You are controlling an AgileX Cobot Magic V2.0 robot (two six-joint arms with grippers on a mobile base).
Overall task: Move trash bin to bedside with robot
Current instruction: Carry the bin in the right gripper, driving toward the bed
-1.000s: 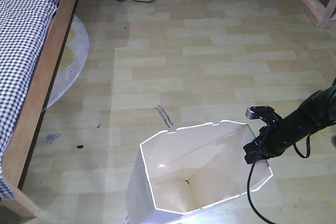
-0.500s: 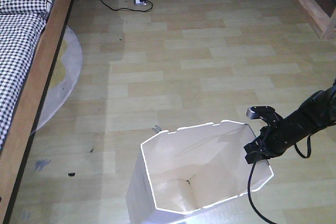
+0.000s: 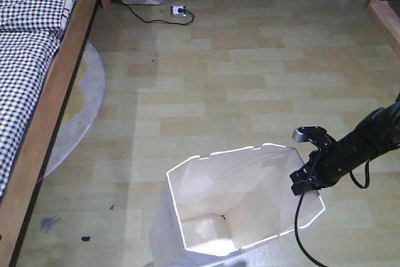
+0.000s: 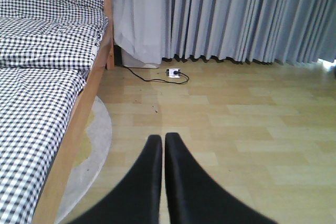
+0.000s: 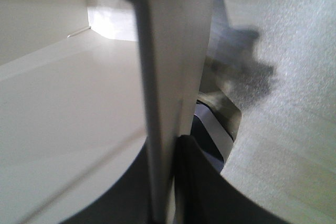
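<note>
The white faceted trash bin (image 3: 187,242) is held tilted above the wooden floor at the bottom centre, cream inside, empty. My right gripper (image 3: 304,182) is shut on the bin's right rim; in the right wrist view the rim wall (image 5: 173,77) runs between the two black fingers (image 5: 199,182). The bed (image 3: 59,92) with black-and-white checked bedding lies along the left, well apart from the bin. My left gripper (image 4: 163,139) is shut and empty, held above the floor, facing the bed frame (image 4: 84,119) and curtains.
A grey round rug (image 3: 84,110) lies beside the bed. A power strip with a black cable (image 3: 178,10) sits by the grey curtains (image 4: 236,19) at the far wall. A wooden furniture leg (image 3: 384,10) stands at the top right. A black cable hangs from my right arm.
The view has shifted: the bed and the floor marks have slid right and down in the frame, and the curtains show more. The right gripper keeps its hold on the bin rim.
</note>
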